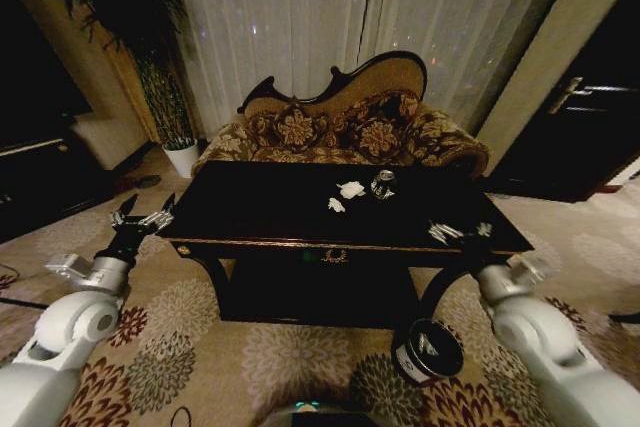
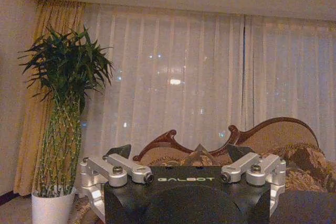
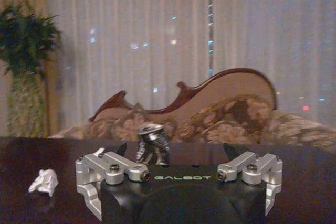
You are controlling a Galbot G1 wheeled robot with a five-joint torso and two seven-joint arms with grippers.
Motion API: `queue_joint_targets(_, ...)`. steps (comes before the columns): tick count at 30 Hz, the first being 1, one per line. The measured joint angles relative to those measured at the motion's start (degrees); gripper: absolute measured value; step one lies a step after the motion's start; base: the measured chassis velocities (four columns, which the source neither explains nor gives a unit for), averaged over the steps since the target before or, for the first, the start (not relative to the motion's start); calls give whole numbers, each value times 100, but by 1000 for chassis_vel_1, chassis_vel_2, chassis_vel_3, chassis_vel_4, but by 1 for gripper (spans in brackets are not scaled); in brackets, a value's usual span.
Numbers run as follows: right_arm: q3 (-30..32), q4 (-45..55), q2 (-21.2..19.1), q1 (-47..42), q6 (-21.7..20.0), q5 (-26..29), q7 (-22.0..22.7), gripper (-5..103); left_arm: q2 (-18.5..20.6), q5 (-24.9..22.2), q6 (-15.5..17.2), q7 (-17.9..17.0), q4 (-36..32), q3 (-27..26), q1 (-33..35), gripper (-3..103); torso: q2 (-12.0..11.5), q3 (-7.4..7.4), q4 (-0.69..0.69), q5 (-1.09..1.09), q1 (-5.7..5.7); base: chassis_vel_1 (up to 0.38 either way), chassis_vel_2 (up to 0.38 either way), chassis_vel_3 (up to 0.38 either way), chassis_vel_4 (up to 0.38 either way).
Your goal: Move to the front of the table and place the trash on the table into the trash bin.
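Parked squarely before the wide dark glossy wooden bench (image 1: 270, 209) with its gold beaded edge. Near the middle of its top, toward the far side: two small white crumpled paper wads (image 1: 350, 189) and, just beside them, a crushed silver metal drink can with a dark label, upright and glinting. On the floor by the near right leg, a small black cylindrical trash bin (image 1: 428, 349) with a shiny rim, tilted toward the camera.

Left pincer (image 1: 143, 217) raised off the bench's left corner, fingers spread wide, holding nothing. Right pincer (image 1: 462, 232) over the bench's near right edge, likewise wide and empty (wads and can well apart from it, farther in).

Paper wads probably feather-light and soft, prone to skidding on the polished top; best pinched from above across the bulk. Can likely light, thin-walled and slick; safest hold looks to be around the crumpled midsection, where the walls give.
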Motion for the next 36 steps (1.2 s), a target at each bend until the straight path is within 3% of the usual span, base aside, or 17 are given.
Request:
queue_joint_targets(5, -773, -492, -291, 810, -10, 90, -98, 100, 0, 0, 0, 0, 0, 0, 0, 100, 1, 0, -2, 1, 0, 0, 0, 0, 0)
queue_joint_targets(12, -1816, -992, -339, 1908, 44, 173, -172, 100, 0, 0, 0, -1, 1, 0, 0, 100, 0, 0, -1, 0, 0, 0, 0, 0, 0)
queue_joint_targets(36, -3389, -2461, -352, 3829, 172, 309, -371, 100, 0, 0, 0, -1, 1, 0, 0, 100, 1, 0, -1, 0, -1, 0, 0, 0, 0)
